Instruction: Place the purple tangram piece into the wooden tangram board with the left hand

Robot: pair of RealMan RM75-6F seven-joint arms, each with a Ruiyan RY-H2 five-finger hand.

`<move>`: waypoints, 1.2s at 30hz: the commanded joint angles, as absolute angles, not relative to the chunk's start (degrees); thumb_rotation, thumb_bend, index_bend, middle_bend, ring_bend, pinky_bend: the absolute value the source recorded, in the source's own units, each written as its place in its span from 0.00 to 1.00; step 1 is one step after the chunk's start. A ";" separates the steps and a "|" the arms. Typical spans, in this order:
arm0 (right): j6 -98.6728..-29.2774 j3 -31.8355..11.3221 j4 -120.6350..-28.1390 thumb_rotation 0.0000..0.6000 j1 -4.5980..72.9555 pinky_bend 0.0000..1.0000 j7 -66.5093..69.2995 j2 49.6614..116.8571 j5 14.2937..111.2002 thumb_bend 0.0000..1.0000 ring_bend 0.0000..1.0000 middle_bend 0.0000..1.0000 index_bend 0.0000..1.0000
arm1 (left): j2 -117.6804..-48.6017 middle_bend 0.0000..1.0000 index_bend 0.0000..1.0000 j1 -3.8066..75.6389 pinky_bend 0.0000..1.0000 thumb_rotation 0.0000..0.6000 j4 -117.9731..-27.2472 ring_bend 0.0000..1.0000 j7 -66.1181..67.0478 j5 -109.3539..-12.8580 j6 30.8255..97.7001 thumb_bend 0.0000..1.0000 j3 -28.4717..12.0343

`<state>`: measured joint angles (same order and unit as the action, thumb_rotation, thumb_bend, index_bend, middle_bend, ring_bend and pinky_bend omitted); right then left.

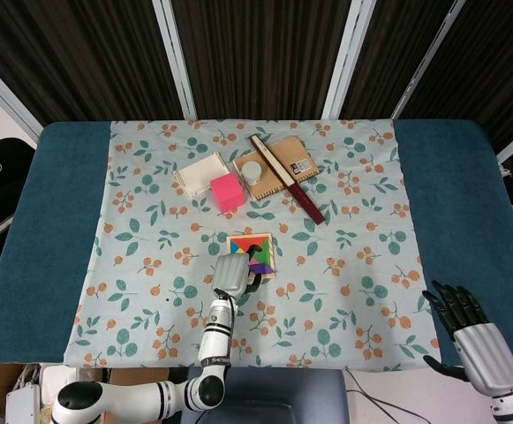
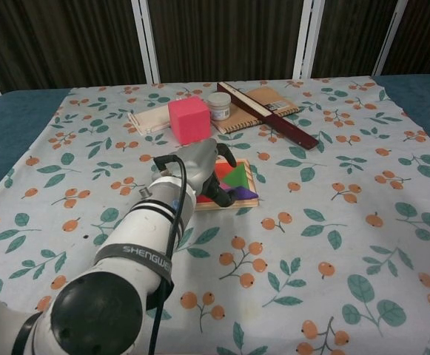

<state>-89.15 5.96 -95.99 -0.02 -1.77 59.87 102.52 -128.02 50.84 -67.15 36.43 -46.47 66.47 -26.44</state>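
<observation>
Floral cloth covers the bench, where the left hand [image 2: 198,164] hovers at the wooden tangram board [image 2: 229,183] – grip hidden – beside the purple tangram piece [image 2: 242,194], apparently seating it; right hand [image 1: 468,329] idles, fingers spread.

My left hand [image 2: 200,168] rests over the near left part of the tangram board [image 2: 237,185]. Behind the board stands a cube [image 2: 189,118], with a folded cloth [image 2: 149,118] to its left and a small jar [image 2: 218,106] to its right, on a notebook [image 2: 259,103]. My right hand [image 1: 471,331] lies far off right.
</observation>
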 commanded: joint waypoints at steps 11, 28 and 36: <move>-88.95 6.34 -96.02 1.00 0.08 0.00 -1.78 59.84 103.29 0.12 0.00 0.00 0.00 | -127.49 1.00 0.23 49.64 1.00 1.00 -69.80 1.00 33.30 -48.51 62.98 0.38 -22.67; -89.91 6.37 -95.63 1.00 -0.18 0.00 -0.10 59.21 103.51 0.12 0.00 0.00 0.00 | -129.29 1.00 0.29 50.29 1.00 1.00 -65.81 1.00 32.81 -48.51 61.03 0.38 -22.87; -89.97 6.37 -95.66 1.00 -0.24 0.00 -0.26 59.25 103.58 0.12 0.00 0.00 0.00 | -128.85 1.00 0.30 50.05 1.00 1.00 -65.77 1.00 33.41 -47.90 60.86 0.38 -23.16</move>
<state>-89.97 6.37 -95.66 -0.23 -0.26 59.25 103.58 -128.92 50.10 -65.75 33.34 -47.99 60.91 -23.13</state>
